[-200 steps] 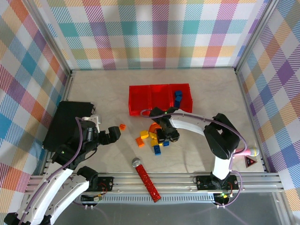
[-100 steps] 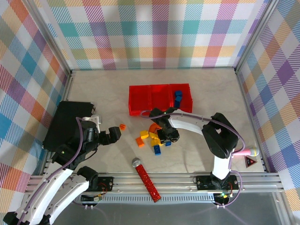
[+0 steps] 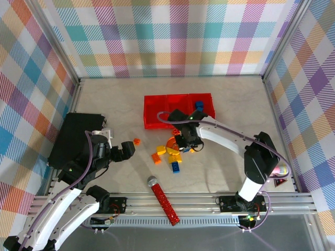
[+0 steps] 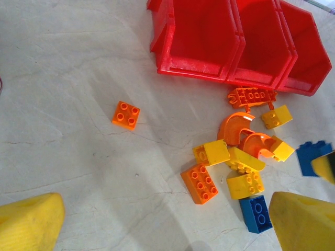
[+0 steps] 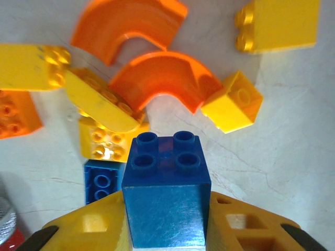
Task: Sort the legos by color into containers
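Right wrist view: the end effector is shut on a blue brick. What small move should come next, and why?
Probably raise the blue brick clear and start toward the rightmost bin. The right end effector grips it just above the pile of legos, and that bin holds a sorted blue lego.

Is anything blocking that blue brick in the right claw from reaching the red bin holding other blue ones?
Nothing visible does. The right gripper holds the blue brick above the pile; only the right-hand bin and its own front wall lie ahead.
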